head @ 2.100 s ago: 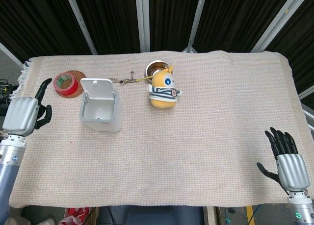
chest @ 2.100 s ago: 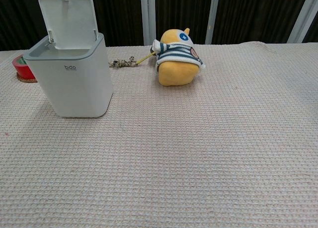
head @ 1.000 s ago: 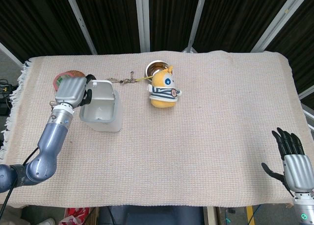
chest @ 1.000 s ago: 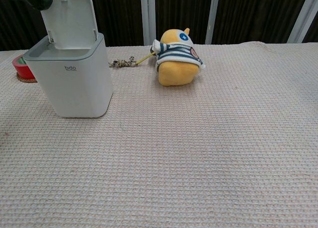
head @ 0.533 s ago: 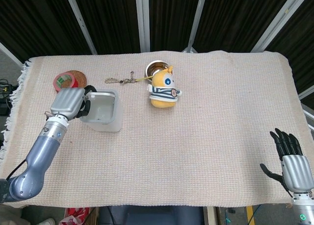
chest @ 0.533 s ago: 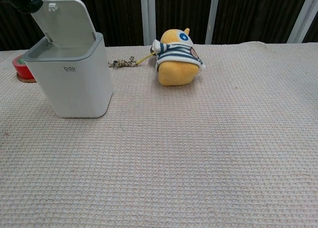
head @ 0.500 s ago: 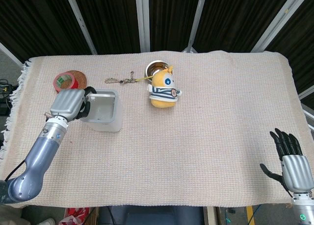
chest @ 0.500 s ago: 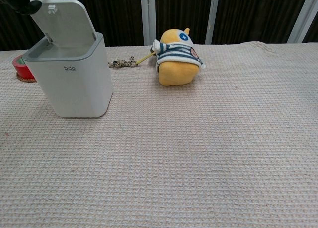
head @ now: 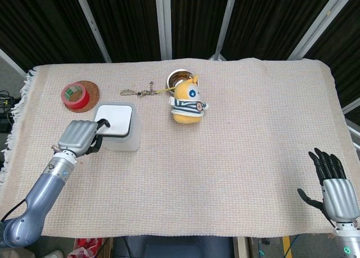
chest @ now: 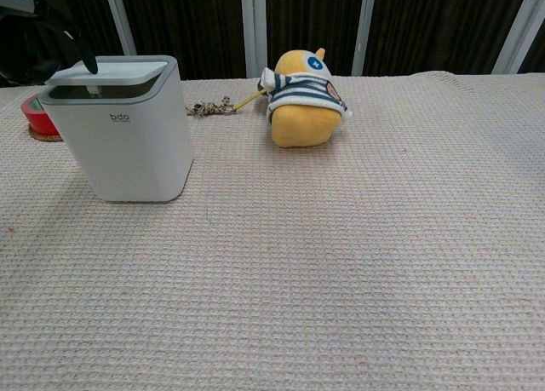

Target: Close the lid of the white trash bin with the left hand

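left hand (head: 80, 137) pressing lid (head: 114, 113) from bin's (chest: 128, 144) left edge, fingers curled, holding nothing | lid lying nearly flat | right hand (head: 336, 190) resting far off, fingers spread

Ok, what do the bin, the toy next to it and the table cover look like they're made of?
The bin looks like smooth, matte white plastic with a grey rim: even surface, rounded corners, a small printed logo. The toy looks like soft yellow plush wearing a striped cloth shirt. The table cover appears to be beige woven fabric with a waffle-like texture and a fringed edge; the fibre can't be told.
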Controlling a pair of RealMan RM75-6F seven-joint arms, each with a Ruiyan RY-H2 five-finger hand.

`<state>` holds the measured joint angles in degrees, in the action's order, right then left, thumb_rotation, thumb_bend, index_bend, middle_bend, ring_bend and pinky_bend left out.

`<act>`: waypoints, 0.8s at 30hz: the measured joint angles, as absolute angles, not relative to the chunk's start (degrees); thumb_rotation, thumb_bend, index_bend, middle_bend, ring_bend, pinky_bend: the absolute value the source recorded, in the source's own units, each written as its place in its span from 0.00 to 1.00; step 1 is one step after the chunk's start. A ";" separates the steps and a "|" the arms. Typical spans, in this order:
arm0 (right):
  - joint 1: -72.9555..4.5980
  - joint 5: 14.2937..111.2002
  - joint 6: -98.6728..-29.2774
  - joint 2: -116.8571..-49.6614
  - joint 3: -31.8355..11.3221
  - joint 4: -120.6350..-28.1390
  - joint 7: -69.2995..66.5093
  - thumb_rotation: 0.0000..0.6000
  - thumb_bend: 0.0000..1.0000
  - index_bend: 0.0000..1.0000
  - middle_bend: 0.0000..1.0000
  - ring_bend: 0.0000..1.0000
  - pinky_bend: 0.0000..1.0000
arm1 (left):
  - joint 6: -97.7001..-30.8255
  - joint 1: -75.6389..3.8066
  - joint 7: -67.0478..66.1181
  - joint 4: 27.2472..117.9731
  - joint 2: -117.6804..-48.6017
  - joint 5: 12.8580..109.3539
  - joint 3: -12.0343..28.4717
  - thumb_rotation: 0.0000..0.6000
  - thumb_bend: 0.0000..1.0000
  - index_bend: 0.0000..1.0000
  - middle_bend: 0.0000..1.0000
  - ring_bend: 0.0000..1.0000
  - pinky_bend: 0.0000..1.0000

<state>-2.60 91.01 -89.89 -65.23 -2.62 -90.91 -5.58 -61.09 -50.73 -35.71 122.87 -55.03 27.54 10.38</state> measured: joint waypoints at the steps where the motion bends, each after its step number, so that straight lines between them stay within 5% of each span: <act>1: -2.58 91.00 -89.89 -65.20 -2.61 -90.91 -5.63 1.00 0.24 0.00 0.00 0.00 0.00 | -61.26 -50.79 -35.65 122.64 -55.44 27.75 10.17 1.00 0.64 0.31 1.00 0.98 0.94; 24: -2.41 91.13 -90.21 -65.15 -2.71 -90.79 -5.89 1.00 0.24 0.00 0.00 0.00 0.00 | -63.24 -52.01 -34.54 121.87 -56.56 28.66 9.23 1.00 0.64 0.28 1.00 0.98 0.94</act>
